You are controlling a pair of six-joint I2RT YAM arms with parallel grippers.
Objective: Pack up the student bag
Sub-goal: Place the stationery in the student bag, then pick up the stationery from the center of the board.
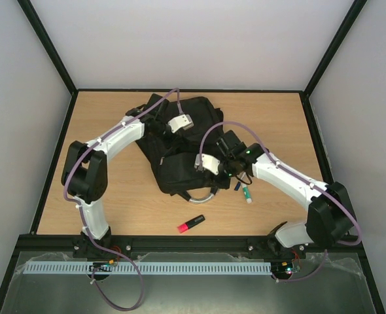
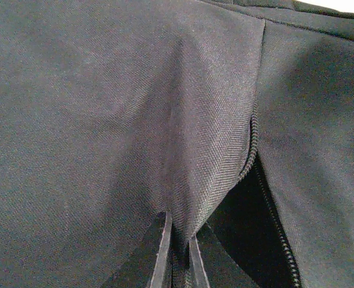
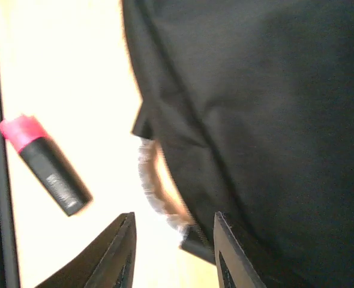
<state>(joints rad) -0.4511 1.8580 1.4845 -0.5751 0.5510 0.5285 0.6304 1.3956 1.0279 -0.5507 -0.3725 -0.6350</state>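
Nearest the arm bases, a pink-capped marker (image 1: 190, 224) lies loose on the table (image 1: 114, 196), apart from the bag. Just beyond it the student bag (image 1: 180, 147) lies flat mid-table with its grey top handle (image 3: 153, 180) toward the arms. A green-capped pen (image 1: 246, 193) lies just beside the bag's right edge.

The right gripper (image 3: 174, 255) hangs at the bag's near edge with its fingers parted and nothing grasped. The handle's end sits in the gap, unpinched as far as I can tell. Farther back, the left gripper (image 2: 177, 258) is clenched on a fold of bag fabric beside an open zip (image 2: 272, 207).

Step in hand, as I judge it: the left holds the pocket mouth open while the right goes for an item.
- The left should lift the fold up and away from the zip, so the mouth gapes rather than folds shut.
- The right should back clear of the handle loop first — a snag would drag the bag and spoil the left's hold.
- The right should then take the marker across its barrel.

What each view adds:
- Left wrist alone shows the pinch and the dark zip gap, both hidden under the wrist from above.
- Right wrist alone shows the parted fingers and the handle between them.
- Top view alone gives the pen and the whole layout.
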